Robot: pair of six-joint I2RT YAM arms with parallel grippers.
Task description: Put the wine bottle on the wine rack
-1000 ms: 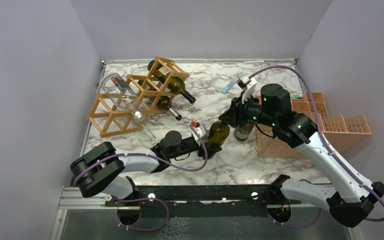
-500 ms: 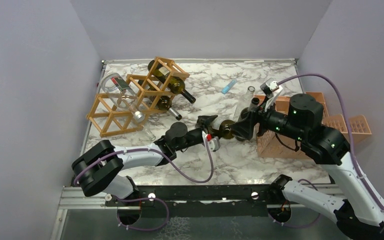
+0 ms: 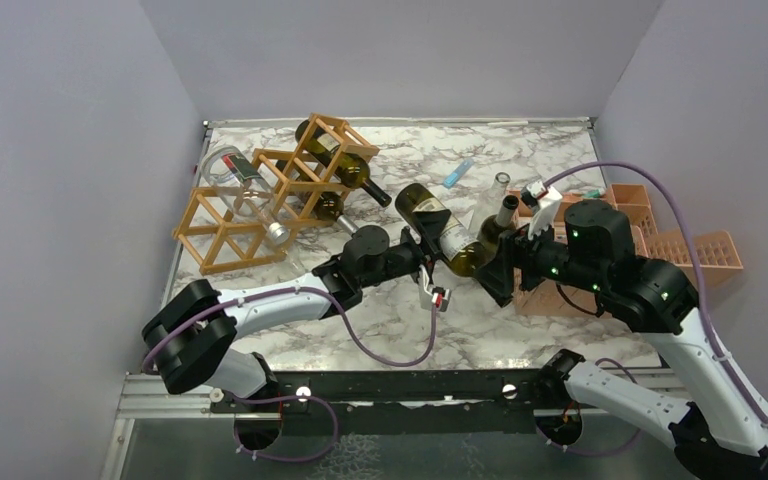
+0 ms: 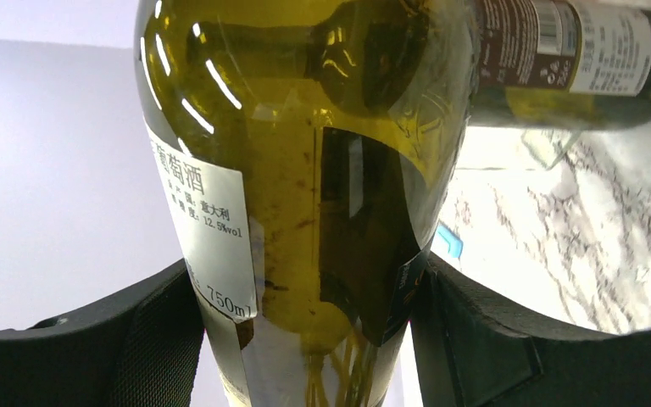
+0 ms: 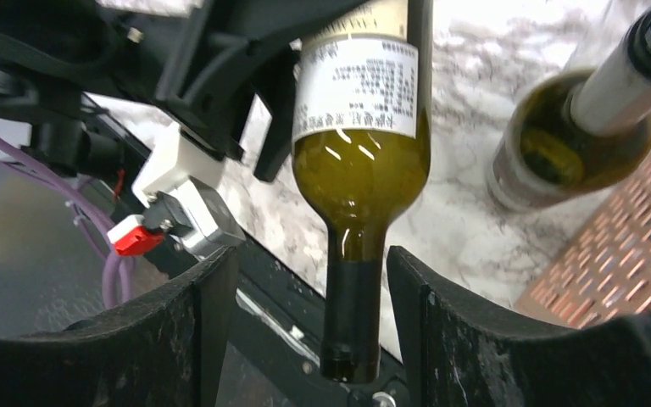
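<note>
The wine bottle (image 3: 438, 228), olive green with a white label, hangs slanted above the middle of the table, base toward the back left. My left gripper (image 3: 428, 243) is shut on the bottle's body (image 4: 305, 170), both pads pressed against the glass. My right gripper (image 3: 495, 272) is open around the bottle's neck (image 5: 352, 314), with a gap on each side. The wine rack (image 3: 222, 232), a light wooden lattice, stands at the back left with a few bottles lying in it.
A second green bottle (image 3: 491, 236) stands upright just behind my right gripper, next to the salmon-pink crate (image 3: 680, 250) at the right. A clear bottle (image 3: 501, 184) and a small blue object (image 3: 457, 173) are further back.
The left arm has lifted the bottle and swung it from upright to slanted, base toward the rack. The right gripper came to the neck and its jaws opened.
</note>
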